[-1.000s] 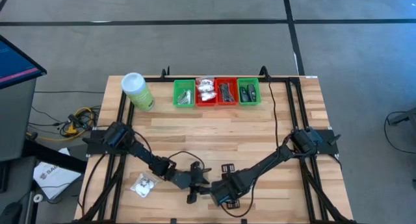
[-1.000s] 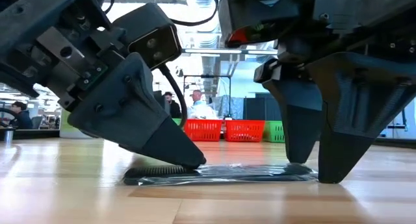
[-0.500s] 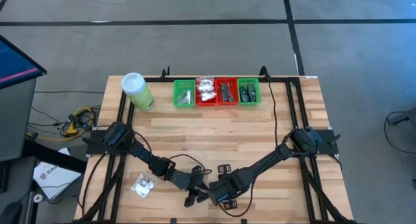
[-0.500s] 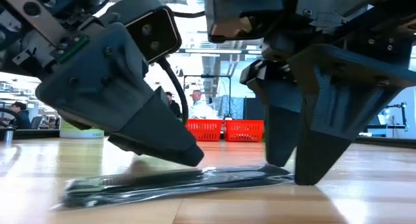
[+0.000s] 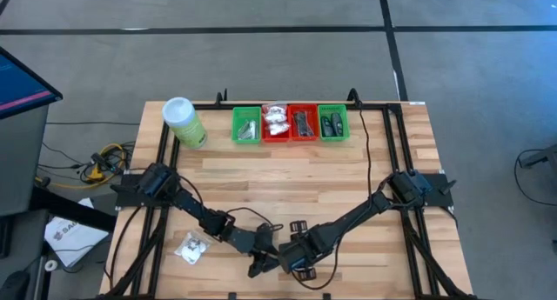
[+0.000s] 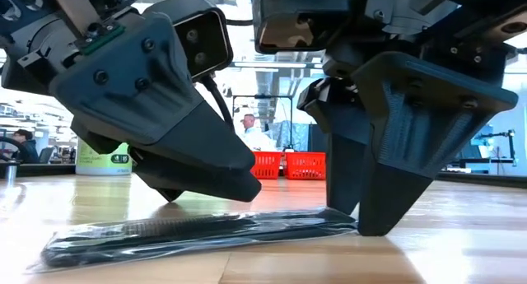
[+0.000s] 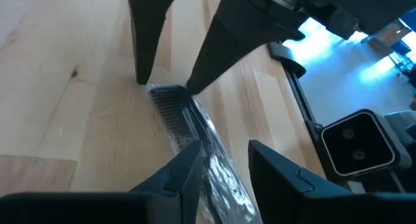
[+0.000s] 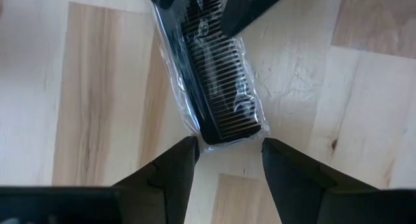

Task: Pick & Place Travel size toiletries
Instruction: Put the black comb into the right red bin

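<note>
Okay, both my grippers are down at the near edge of the wood table [image 5: 287, 183], on one wrapped black comb [image 8: 218, 87].
Trays [image 5: 290, 123] and green canister [image 5: 184, 122] sit at the far edge, a white packet [image 5: 191, 247] near left; people at desks behind. Left gripper [image 7: 218, 162] tilts low, fingers parted astride one comb end. Right gripper [image 8: 224, 152] stands upright, fingers apart around the other end; grip I cannot tell.

A robotics lab inside an open office: the butcher-block desk [image 5: 287, 183] stands on a smooth grey floor, loose cables [image 5: 103, 159] lie beside it, and beyond it a person [image 6: 247, 132] sits under ceiling strip lights.
</note>
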